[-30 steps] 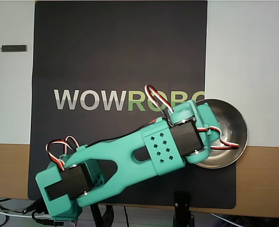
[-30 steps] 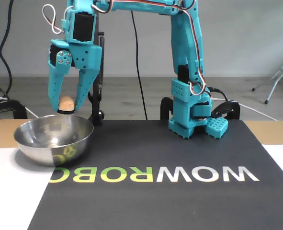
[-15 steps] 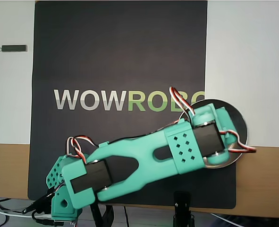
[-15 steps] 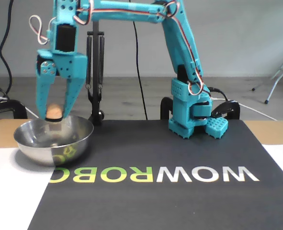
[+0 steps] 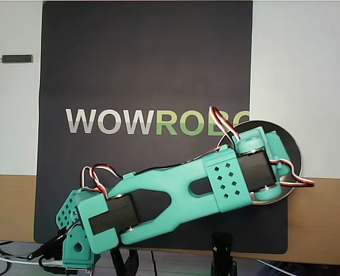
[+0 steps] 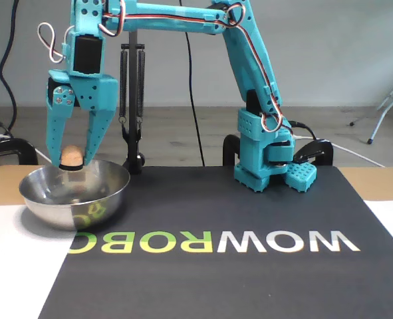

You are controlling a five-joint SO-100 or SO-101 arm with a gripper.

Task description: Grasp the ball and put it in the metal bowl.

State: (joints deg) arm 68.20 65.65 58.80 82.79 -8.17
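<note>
wood table [image 6: 382, 178], black mat [image 6: 262, 219], metal bowl [image 6: 106, 193]

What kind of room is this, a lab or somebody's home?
Probably a hobby or demo bench: a branded WOWROBO mat on a table, a teal plastic arm holding a ball over a metal bowl, loose cables behind.

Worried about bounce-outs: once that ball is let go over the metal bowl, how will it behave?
The ball is round and smooth, so it will probably roll. The metal bowl slopes inward, so it should settle at the bottom. The hand holds it barely above the rim, so little bounce is likely.
</note>
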